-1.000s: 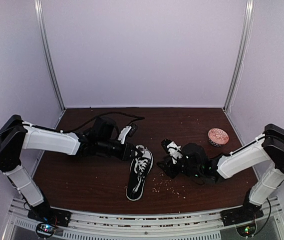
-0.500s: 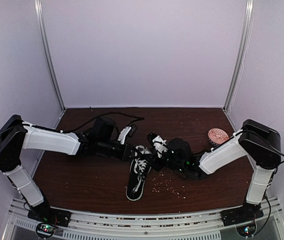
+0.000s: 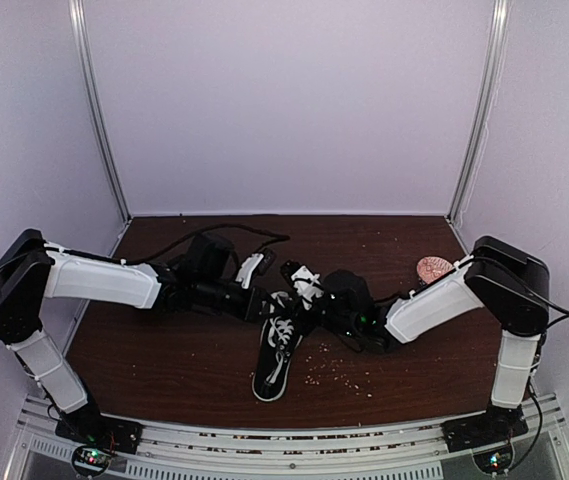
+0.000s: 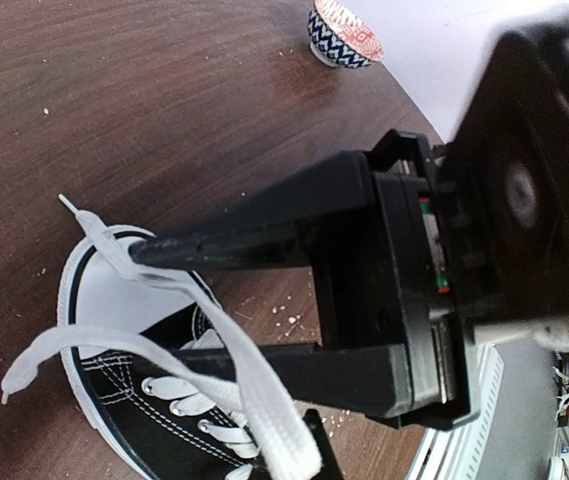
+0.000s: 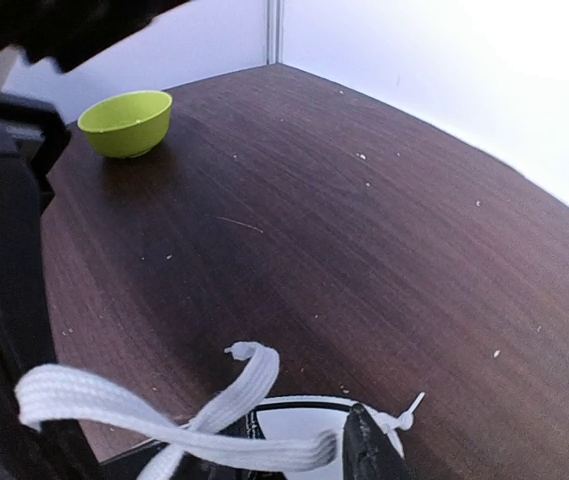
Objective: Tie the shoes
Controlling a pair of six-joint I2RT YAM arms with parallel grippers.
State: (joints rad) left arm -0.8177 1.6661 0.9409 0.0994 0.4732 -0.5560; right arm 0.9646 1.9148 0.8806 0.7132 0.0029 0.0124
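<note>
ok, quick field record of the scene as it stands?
shoe: black sneaker on the table between the arms, toe away from the bases, untied
left pincer: shut on a white lace
right pincer: jaws apart at the loose lace ends over the toe, not closed on them
other items: patterned bowl, green bowl, crumbs

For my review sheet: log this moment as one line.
left gripper: shut on white lace | right gripper: open beside lace | black canvas sneaker: untied
</note>
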